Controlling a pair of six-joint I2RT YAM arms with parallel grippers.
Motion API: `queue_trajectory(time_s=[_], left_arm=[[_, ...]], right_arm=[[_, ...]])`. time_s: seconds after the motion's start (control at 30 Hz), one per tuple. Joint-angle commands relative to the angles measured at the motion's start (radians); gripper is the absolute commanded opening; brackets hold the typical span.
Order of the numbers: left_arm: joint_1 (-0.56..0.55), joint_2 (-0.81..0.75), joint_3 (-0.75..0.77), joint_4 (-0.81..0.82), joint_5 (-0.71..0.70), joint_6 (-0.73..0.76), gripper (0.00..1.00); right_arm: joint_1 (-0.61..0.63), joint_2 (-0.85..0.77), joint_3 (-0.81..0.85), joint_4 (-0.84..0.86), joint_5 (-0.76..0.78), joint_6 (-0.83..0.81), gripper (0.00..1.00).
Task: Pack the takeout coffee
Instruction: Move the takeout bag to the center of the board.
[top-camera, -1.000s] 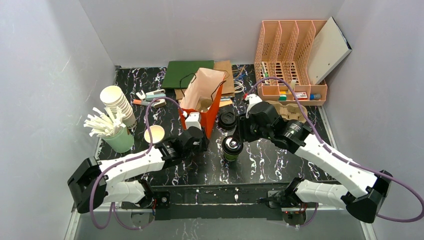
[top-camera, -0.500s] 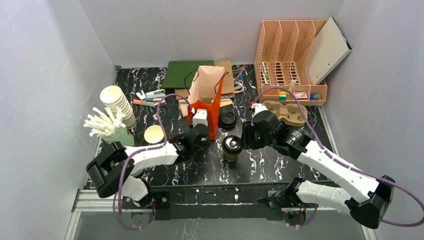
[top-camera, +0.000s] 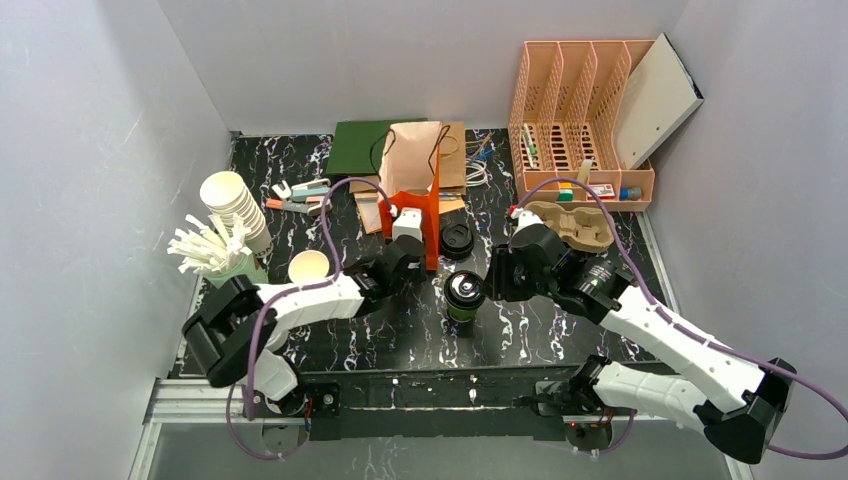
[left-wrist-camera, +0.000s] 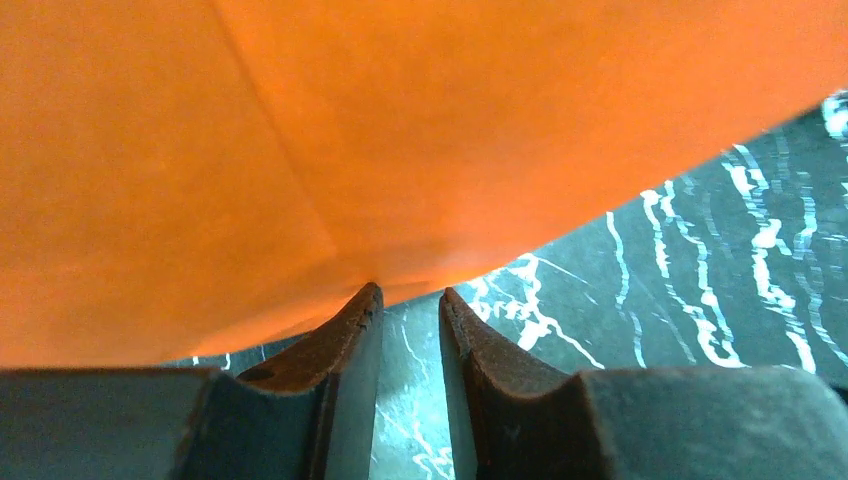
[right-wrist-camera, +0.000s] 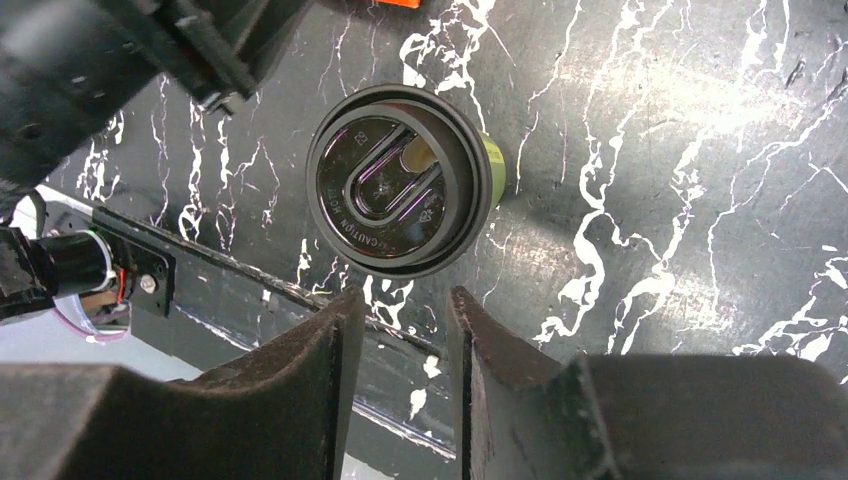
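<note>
The takeout coffee (top-camera: 464, 293) is a dark green cup with a black lid (right-wrist-camera: 400, 192), standing upright on the black marble table (top-camera: 540, 320) between the two arms. My right gripper (top-camera: 497, 275) hovers just to its right. In the right wrist view this gripper (right-wrist-camera: 405, 295) is open and empty, with the lid just beyond its fingertips. An orange paper bag (top-camera: 415, 190) stands open behind the cup. My left gripper (top-camera: 413, 262) is low at the bag's base. It (left-wrist-camera: 410, 295) is open by a narrow gap with nothing inside, and its left fingertip (left-wrist-camera: 362, 305) touches the bag (left-wrist-camera: 350, 130).
A loose black lid (top-camera: 456, 239) lies between bag and cup. A lidless white cup (top-camera: 309, 267), a stack of white cups (top-camera: 235, 205) and a mint cup of white sticks (top-camera: 225, 262) stand left. A cardboard carrier (top-camera: 575, 225) and a peach organizer (top-camera: 580, 120) are at the back right.
My left arm has swung right to the bag's front base, and the bag now stands more upright. My right gripper has drawn slightly away from the cup and its jaws have narrowed a little.
</note>
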Motion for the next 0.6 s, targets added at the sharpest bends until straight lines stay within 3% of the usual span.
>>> queue_trajectory(time_s=[0.0,0.23,0.57], left_arm=[[0.012,-0.158,-0.007,-0.105,0.07,-0.046,0.27],[0.009,-0.318,0.009,-0.267,0.256,-0.153,0.3],[0.006,-0.284,-0.013,-0.179,0.458,-0.293,0.27]], right_arm=[[-0.01,-0.028,-0.02,-0.009,0.036,0.053,0.42],[-0.014,-0.066,-0.078,0.021,0.027,0.11,0.34],[-0.014,-0.096,-0.162,0.127,-0.007,0.186,0.32]])
